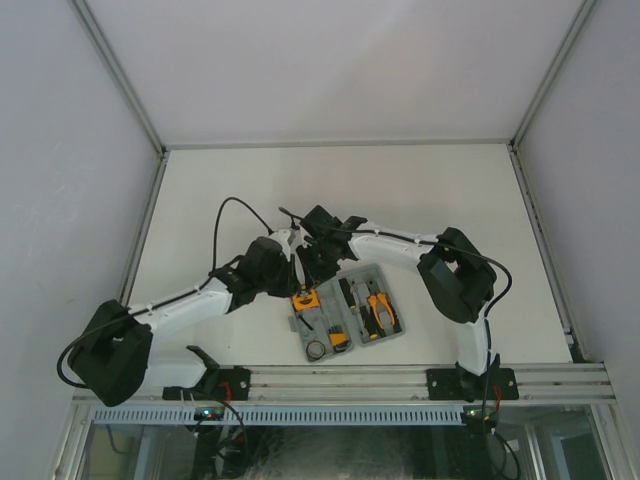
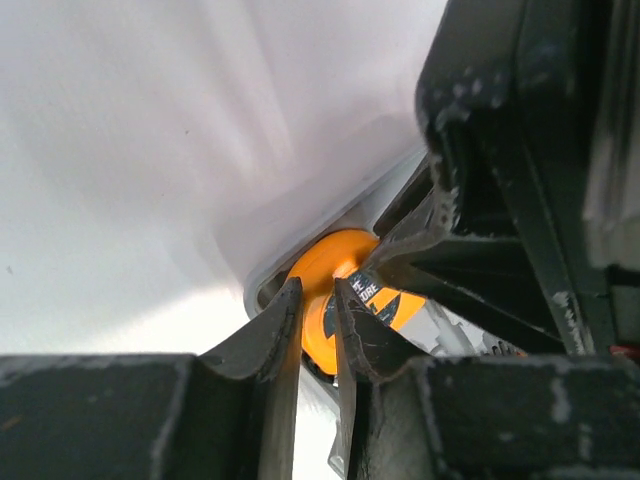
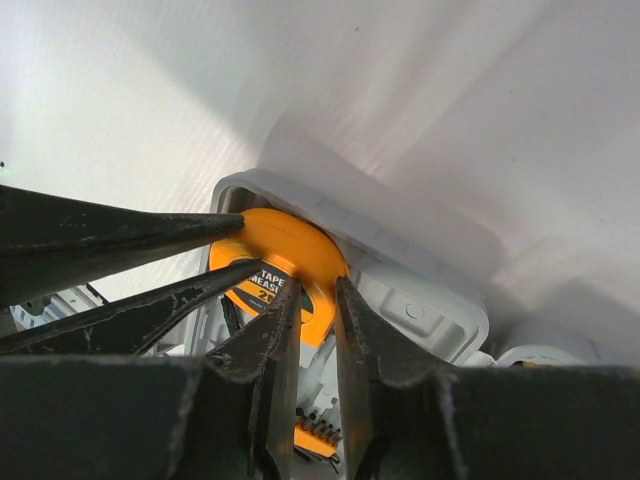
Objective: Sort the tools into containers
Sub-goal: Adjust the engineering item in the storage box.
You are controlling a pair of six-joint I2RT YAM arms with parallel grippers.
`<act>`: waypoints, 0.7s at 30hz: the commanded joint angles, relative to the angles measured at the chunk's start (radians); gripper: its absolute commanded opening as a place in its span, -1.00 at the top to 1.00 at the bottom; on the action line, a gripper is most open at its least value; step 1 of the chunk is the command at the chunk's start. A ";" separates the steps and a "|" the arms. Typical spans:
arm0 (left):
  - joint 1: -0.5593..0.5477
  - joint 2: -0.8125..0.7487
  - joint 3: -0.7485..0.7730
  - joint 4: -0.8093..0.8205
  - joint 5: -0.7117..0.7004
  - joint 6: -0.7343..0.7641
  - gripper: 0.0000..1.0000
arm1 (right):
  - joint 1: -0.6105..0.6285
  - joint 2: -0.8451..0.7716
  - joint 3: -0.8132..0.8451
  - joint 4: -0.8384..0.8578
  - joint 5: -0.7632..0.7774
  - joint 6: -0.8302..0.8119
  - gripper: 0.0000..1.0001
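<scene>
The grey tool case [image 1: 392, 335] lies open near the table's front edge. The round orange tape measure [image 1: 304, 300] stands tilted in the far corner of its left half [image 3: 420, 320]. My right gripper [image 3: 318, 285] straddles the rim of the tape measure [image 3: 285, 240]. My left gripper [image 2: 318, 285] straddles the same tape measure [image 2: 330, 250], its jaws narrowly apart; whether they press on it does not show. Orange-and-black pliers [image 1: 380, 311] and a screwdriver [image 1: 347, 296] lie in the right half. The orange hex-key set [image 1: 338, 340] and a black ring [image 1: 316, 349] lie in the left half.
Both arms meet over the case's far-left corner, wrists close together [image 1: 310, 255]. A black cable [image 1: 225, 215] loops over the table behind the left arm. White walls enclose the table on three sides, and an aluminium rail [image 1: 340, 378] runs along the front.
</scene>
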 commanded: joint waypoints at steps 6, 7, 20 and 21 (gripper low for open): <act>-0.009 -0.058 -0.028 -0.072 -0.005 0.011 0.53 | 0.002 0.038 -0.004 0.005 0.069 0.004 0.65; -0.009 -0.060 -0.033 -0.063 0.005 0.011 0.53 | 0.001 0.038 -0.005 0.006 0.069 0.004 0.65; -0.009 0.015 -0.018 -0.010 0.076 0.020 0.71 | 0.003 0.040 -0.002 0.007 0.053 0.004 0.65; -0.009 0.015 -0.022 -0.010 0.077 0.020 0.73 | 0.005 0.041 -0.002 0.007 0.053 0.004 0.65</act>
